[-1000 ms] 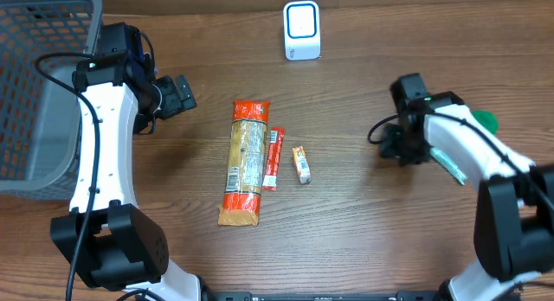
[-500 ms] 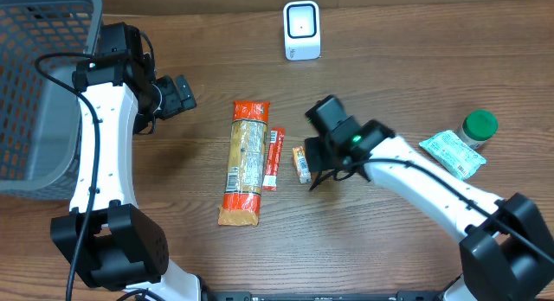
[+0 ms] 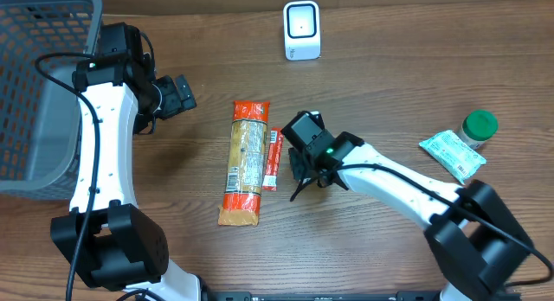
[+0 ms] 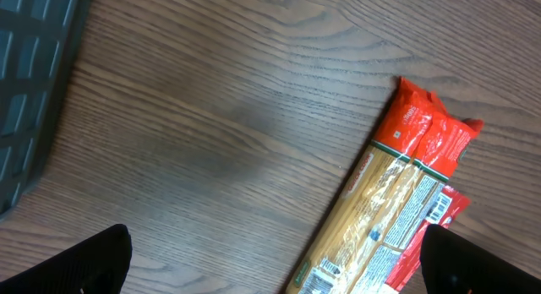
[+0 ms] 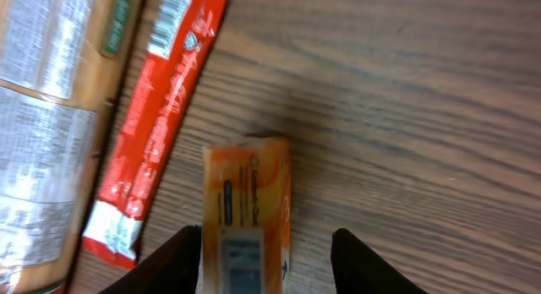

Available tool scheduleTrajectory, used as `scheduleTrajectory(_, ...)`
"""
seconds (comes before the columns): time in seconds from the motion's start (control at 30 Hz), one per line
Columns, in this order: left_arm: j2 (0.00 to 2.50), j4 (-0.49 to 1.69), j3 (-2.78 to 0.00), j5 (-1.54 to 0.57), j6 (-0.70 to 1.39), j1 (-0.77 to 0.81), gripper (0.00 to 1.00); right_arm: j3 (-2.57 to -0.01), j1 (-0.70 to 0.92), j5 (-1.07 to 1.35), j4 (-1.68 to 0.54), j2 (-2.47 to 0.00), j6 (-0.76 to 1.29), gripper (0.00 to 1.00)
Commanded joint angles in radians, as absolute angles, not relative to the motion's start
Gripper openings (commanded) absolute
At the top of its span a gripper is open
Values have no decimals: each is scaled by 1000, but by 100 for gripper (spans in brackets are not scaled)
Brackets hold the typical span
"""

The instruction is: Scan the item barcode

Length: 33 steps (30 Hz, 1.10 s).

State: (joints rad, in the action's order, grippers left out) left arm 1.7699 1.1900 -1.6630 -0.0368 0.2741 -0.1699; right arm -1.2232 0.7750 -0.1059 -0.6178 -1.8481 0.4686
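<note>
A small orange packet [image 5: 248, 211] with a printed label lies flat on the wooden table. My right gripper [image 5: 266, 264] hangs open right over it, one finger [image 5: 182, 260] at the packet's left edge and the other well off to its right. In the overhead view the right gripper [image 3: 303, 167] hides the packet. The white scanner [image 3: 302, 30] stands at the table's far edge. My left gripper [image 3: 177, 93] hovers wide open at the left, holding nothing.
A long pasta pack [image 3: 245, 161] and a red stick packet [image 3: 273, 159] lie just left of the right gripper. A green-lidded jar [image 3: 479, 125] and a white-green packet [image 3: 452, 154] sit at the right. A grey basket [image 3: 35, 85] fills the left edge.
My right arm has swung from the right side of the table to the orange packet and now covers it, with its jaws a little wider. The left arm has not moved.
</note>
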Motion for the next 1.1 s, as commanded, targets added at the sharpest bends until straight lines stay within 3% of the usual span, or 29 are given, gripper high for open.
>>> scheduleTrajectory(0.0, 1772, 1192, -1680, -33, 258, -163, 100, -1230, 785, -65, -607, -1867, 476, 50)
scheduleTrajectory(0.3, 1772, 1192, -1680, -33, 258, -163, 100, -1230, 785, -67, -611, -1867, 476, 30)
scheduleTrajectory(0.47, 1772, 1192, -1680, -33, 258, -163, 100, -1231, 784, -101, -647, -1851, 476, 13)
scheduleTrajectory(0.87, 1772, 1192, -1680, -33, 258, -163, 100, -1230, 777, -516, -850, -1786, 476, 11)
scheduleTrajectory(1.07, 1772, 1192, -1680, -33, 258, -163, 100, -1226, 777, -535, -855, -1786, 475, 11)
